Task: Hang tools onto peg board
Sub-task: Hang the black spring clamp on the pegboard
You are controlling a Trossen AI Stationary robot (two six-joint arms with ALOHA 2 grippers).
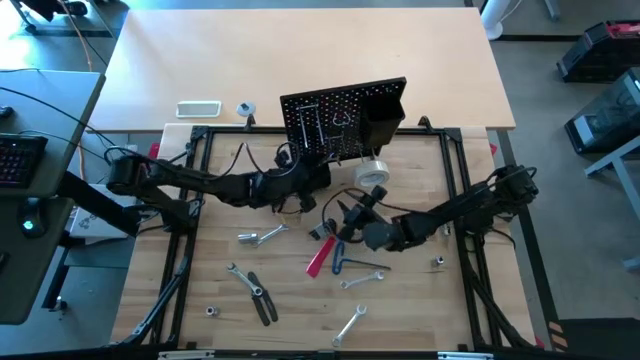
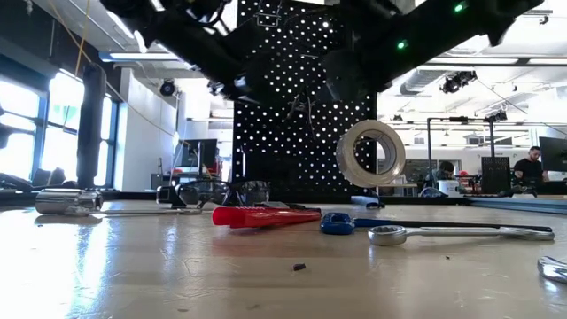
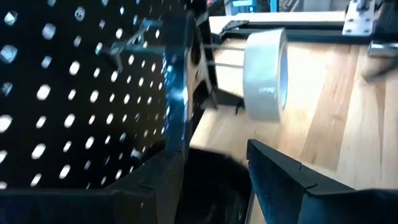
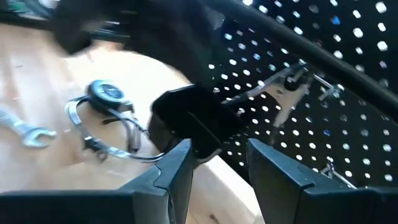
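The pale wooden table (image 2: 177,275) looked smooth with a soft sheen. The black perforated peg board (image 1: 330,118) was matt, its metal hooks (image 4: 283,84) shiny. The silver steel wrench (image 2: 461,234) gleamed; the red cutter handle (image 2: 266,215) looked glossy plastic.

Wooden table (image 1: 420,300): wrenches (image 1: 362,279), pliers (image 1: 262,299), red-handled cutter (image 1: 320,257) scattered

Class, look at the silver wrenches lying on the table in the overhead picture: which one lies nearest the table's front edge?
The silver wrench lying alone at the front, right of the black-handled pliers. The other wrenches sit farther back, closer to the peg board.
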